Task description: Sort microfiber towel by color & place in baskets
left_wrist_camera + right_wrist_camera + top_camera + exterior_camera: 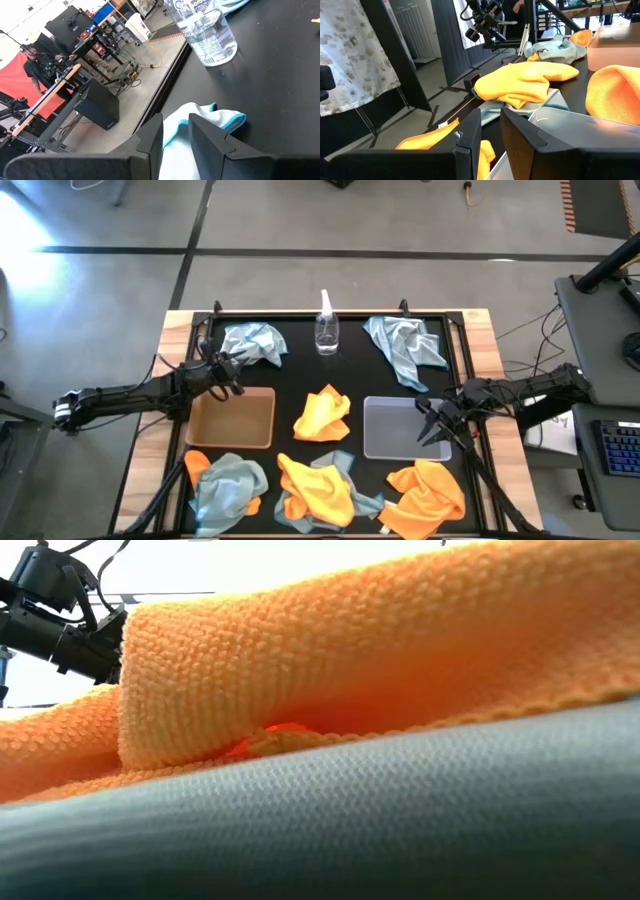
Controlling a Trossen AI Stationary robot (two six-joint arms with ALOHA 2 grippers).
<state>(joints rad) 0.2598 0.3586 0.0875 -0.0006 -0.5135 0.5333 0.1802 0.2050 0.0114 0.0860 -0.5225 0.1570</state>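
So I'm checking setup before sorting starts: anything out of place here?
Yes: a clear plastic spray bottle stands among the towels at the table's far edge, though it is no towel. Both baskets, tan cardboard-coloured and translucent plastic, hold nothing.

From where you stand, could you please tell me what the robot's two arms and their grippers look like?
Both arms are dark, nearly black, built of slender jointed segments. The left arm carries a pale band near its base, and the right arm looks uniformly dark. The left gripper and right gripper each have two matte black, flat-faced, angular fingers. No markings are legible.
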